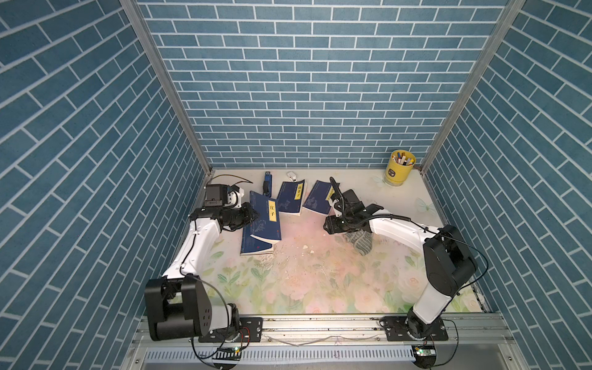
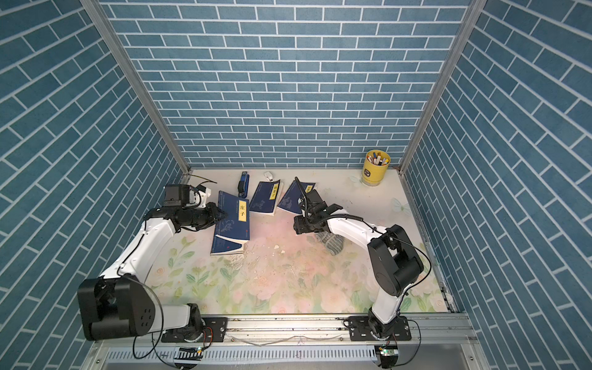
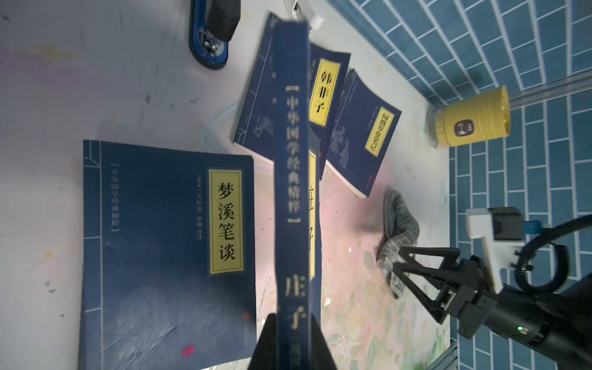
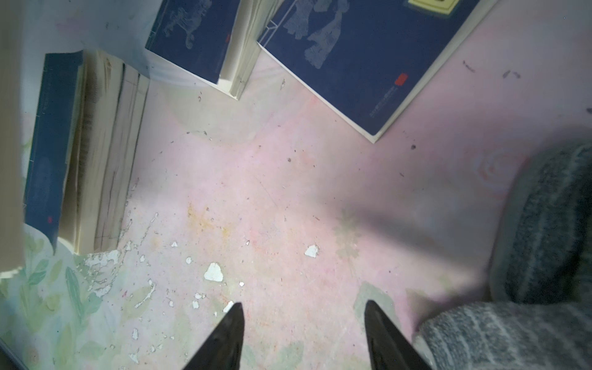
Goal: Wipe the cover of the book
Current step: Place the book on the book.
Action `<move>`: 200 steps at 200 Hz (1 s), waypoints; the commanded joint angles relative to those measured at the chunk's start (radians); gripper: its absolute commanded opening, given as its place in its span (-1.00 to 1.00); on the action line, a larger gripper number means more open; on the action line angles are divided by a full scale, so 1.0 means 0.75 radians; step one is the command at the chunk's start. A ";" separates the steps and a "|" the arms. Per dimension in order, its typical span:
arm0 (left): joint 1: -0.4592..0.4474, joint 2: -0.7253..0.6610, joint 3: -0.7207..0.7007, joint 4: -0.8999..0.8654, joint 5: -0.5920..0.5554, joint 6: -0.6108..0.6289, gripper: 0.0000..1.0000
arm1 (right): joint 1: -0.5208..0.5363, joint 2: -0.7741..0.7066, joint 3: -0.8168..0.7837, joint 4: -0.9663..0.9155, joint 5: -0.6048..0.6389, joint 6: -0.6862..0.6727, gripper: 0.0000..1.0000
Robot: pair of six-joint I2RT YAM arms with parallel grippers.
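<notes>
My left gripper (image 1: 253, 216) (image 3: 293, 320) is shut on the spine of a dark blue book (image 1: 267, 224) (image 3: 292, 166) with a yellow title label. It holds the book tilted over a second blue book (image 1: 256, 249) (image 3: 166, 250) that lies flat on the table. A grey striped cloth (image 1: 360, 242) (image 3: 398, 230) (image 4: 544, 224) lies crumpled on the table under the right arm. My right gripper (image 1: 326, 224) (image 4: 302, 307) hovers open just left of the cloth, with only bare table between its fingers. In the right wrist view the held book (image 4: 51, 144) shows its page edges.
Two more blue books (image 1: 291, 197) (image 1: 320, 199) lie toward the back wall, one partly under the right wrist. A blue stapler (image 1: 266, 185) and a small white object (image 1: 291, 175) sit behind them. A yellow pen cup (image 1: 400, 168) stands at the back right. White flakes (image 1: 304, 246) dot the floral table.
</notes>
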 commanded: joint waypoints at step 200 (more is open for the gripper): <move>0.241 0.017 0.018 0.034 0.314 0.022 -1.00 | -0.052 0.013 -0.013 0.066 -0.087 -0.089 0.21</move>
